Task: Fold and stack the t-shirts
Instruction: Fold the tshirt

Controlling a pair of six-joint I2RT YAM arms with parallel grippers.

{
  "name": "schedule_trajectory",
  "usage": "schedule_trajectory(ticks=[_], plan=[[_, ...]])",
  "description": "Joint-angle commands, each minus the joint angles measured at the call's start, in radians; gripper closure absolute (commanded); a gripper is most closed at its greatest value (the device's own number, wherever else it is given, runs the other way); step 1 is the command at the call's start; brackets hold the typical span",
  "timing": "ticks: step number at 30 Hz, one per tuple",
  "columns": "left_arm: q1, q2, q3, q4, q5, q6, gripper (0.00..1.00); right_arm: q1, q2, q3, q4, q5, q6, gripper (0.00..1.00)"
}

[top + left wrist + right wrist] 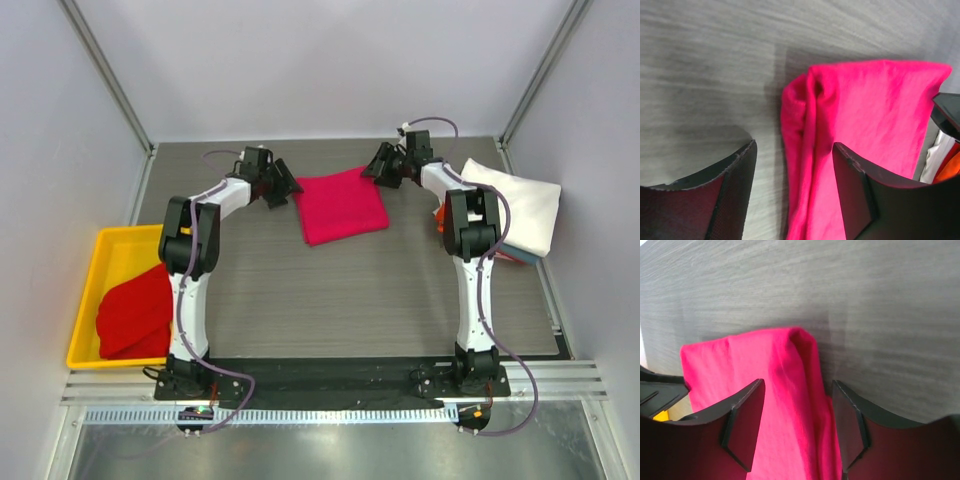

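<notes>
Top external view: we see the magenta-pink t-shirt [343, 205] lying folded on the table [330, 300], toward its far middle. The left tool [287, 188] sits at the shirt's far-left corner, fingers spread, one over bare table and one over the cloth, with the folded edge between them. The right tool [374, 168] sits at the far-right corner, likewise spread astride the folded edge. The darker red t-shirt [135, 312] lies heaped in the yellow tray [110, 245] at left. At right, the white t-shirt [515, 210] tops a pile over the orange t-shirt [440, 213] and the light blue t-shirt [522, 257]
</notes>
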State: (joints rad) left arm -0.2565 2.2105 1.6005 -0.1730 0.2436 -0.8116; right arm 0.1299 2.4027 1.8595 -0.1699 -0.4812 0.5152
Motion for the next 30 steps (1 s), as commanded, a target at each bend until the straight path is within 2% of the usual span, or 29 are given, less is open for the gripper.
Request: schedule_trajectory(ticks=[1, 4, 13, 17, 18, 21, 23, 25, 28, 29, 30], plan=[[0.0, 0.037, 0.058, 0.035, -0.007, -0.023, 0.37, 0.013, 0.055, 0.085, -0.078, 0.058, -0.041, 0.39], [-0.001, 0.051, 0.071, 0.035, -0.012, -0.038, 0.4, 0.022, 0.087, 0.132, -0.108, 0.059, -0.047, 0.43], [-0.007, 0.124, 0.139, 0.026, -0.023, -0.086, 0.51, 0.027, 0.128, 0.171, -0.128, 0.087, -0.047, 0.44], [-0.013, 0.149, 0.17, 0.02, -0.044, -0.103, 0.6, 0.027, 0.15, 0.199, -0.138, 0.082, -0.047, 0.49], [-0.016, 0.155, 0.188, 0.018, -0.053, -0.107, 0.66, 0.028, 0.153, 0.207, -0.14, 0.082, -0.047, 0.49], [-0.018, 0.189, 0.226, 0.012, -0.058, -0.118, 0.68, 0.028, 0.17, 0.225, -0.14, 0.089, -0.04, 0.47], [-0.018, 0.207, 0.269, -0.009, -0.059, -0.118, 0.71, 0.034, 0.19, 0.24, -0.141, 0.078, -0.034, 0.53], [-0.021, 0.227, 0.295, -0.02, -0.069, -0.116, 0.78, 0.037, 0.199, 0.262, -0.143, 0.072, -0.034, 0.58], [-0.023, 0.238, 0.317, -0.022, -0.07, -0.116, 0.96, 0.042, 0.194, 0.271, -0.14, 0.075, -0.032, 0.77], [-0.021, 0.236, 0.32, -0.023, -0.07, -0.116, 1.0, 0.045, 0.175, 0.256, -0.128, 0.079, -0.037, 0.85], [-0.024, 0.23, 0.32, -0.022, -0.07, -0.107, 1.0, 0.045, 0.156, 0.238, -0.112, 0.081, -0.034, 0.89]])
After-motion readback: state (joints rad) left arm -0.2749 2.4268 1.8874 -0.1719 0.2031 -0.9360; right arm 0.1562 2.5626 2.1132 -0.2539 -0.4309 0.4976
